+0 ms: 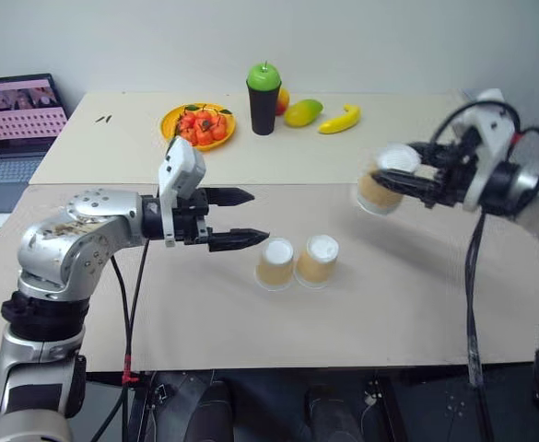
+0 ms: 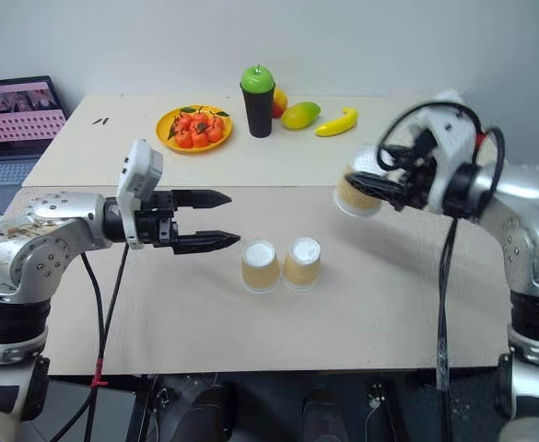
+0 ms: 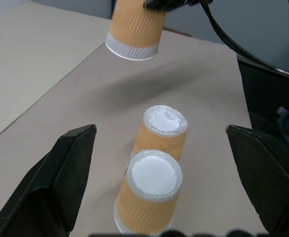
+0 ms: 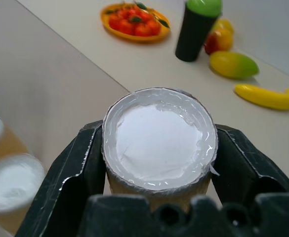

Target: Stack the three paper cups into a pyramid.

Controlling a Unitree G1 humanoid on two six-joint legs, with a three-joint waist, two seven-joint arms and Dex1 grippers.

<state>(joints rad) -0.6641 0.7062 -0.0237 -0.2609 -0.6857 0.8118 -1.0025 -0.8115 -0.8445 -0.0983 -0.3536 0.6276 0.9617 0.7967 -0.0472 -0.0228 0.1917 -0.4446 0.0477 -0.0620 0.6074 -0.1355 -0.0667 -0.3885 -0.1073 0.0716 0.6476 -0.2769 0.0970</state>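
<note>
Above and right of the two upside-down tan paper cups (image 1: 296, 261), the right gripper (image 1: 400, 187) pinches the third tan cup's (image 1: 380, 186) thin, crushable wall — light stuff; the left gripper (image 1: 241, 218) gapes empty.

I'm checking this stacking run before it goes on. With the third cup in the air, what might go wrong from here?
The two base cups stand upside down, side by side, so the landing spot across their bottoms is narrow; a cup set off-centre may tip. The right gripper holds the third cup tilted, so it may land crooked. The open left gripper hovers beside the base and might knock it.
</note>
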